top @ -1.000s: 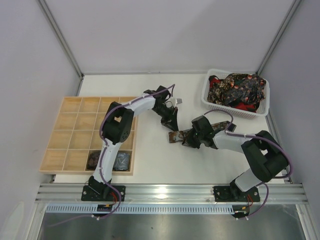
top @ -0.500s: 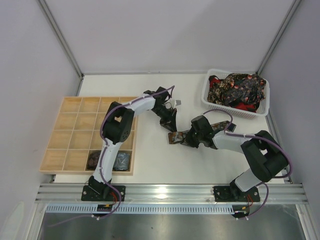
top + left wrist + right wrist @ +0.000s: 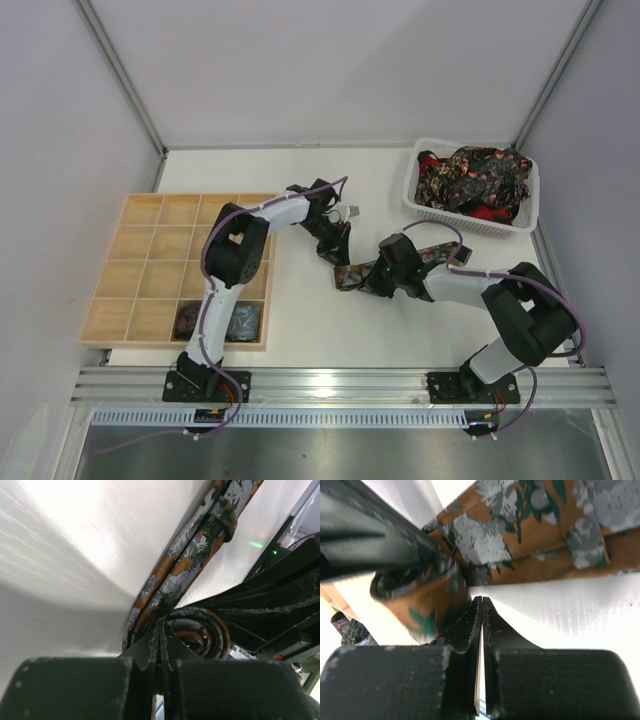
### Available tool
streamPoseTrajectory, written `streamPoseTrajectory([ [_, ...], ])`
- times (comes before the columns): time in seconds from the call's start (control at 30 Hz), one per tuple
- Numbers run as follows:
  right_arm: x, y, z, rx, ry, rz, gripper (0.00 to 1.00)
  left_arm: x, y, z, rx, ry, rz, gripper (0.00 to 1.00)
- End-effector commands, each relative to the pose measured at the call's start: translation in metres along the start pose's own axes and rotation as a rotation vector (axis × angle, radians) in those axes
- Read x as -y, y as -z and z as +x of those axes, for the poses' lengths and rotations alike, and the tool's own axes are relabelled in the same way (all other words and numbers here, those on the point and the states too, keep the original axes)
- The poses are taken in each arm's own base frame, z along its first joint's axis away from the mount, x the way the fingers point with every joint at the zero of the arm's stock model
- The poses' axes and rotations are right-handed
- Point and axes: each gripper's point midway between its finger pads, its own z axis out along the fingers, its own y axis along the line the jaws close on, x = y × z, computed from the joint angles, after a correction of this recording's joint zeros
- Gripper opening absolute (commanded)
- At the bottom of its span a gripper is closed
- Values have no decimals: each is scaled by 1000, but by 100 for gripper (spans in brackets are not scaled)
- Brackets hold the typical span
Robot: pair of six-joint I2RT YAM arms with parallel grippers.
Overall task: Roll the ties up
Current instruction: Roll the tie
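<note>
You have two coils (image 3: 188,320) stored in the tray (image 3: 140,235), lower left. At desk (image 3: 300,320) centre, the left tool (image 3: 160,630) pinches the partly wound tie (image 3: 185,575); the right tool (image 3: 481,602) is closed, empty. Ties (image 3: 470,178) in the basket (image 3: 415,205), upper right, await rolling.

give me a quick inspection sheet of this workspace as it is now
surface: white table, bare around the work.
job's things: tie mid-table, one end coiled, the rest flat; two rolled coils in the near row of the wooden grid tray; heap of ties in the white basket.
clutter: nothing seen.
grippers: left pincer shut, tips at the coil; right pincer shut, tips at the flat part's edge.
cables: purple cables along both arms.
surroundings: grey walls, metal rail at the near edge.
</note>
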Motion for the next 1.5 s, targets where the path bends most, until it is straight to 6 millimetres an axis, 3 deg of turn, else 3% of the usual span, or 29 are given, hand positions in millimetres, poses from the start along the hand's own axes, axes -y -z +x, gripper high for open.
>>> streamPoseTrajectory([
  [0.0,-18,-5,-14,41,4,-34,0,25,12,1,16,-88,50,4],
  [0.07,-13,-9,-12,30,2,-14,0,20,13,1,16,-79,20,4],
  [0.2,-6,-5,-10,27,9,1,0,0,33,-21,111,-14,-100,11],
  [0.3,-2,1,-11,33,17,0,0,-1,49,-41,195,-3,-128,21],
  [0.33,7,4,-7,16,16,39,0,-5,53,-46,217,0,-170,23],
  [0.5,15,27,-21,44,53,77,0,-2,78,-64,327,-24,-261,37],
  [0.7,5,39,-17,28,93,37,0,15,84,-72,358,-53,-197,44],
  [0.87,-6,27,-12,8,66,18,0,-4,74,-81,351,-32,-243,47],
  [0.93,-9,22,-13,7,47,15,0,-16,68,-81,327,-5,-275,47],
  [0.97,-11,22,-14,7,43,12,0,-32,57,-79,290,26,-296,46],
  [1.17,-16,23,-16,32,32,11,0,-58,47,-69,235,29,-418,47],
  [1.3,-10,24,-11,34,26,26,0,-73,39,-42,179,76,-451,47],
  [1.4,-9,24,-4,26,28,28,0,-71,35,-21,152,91,-436,45],
  [1.47,-6,23,4,17,35,37,0,-56,36,-10,152,76,-404,44],
])
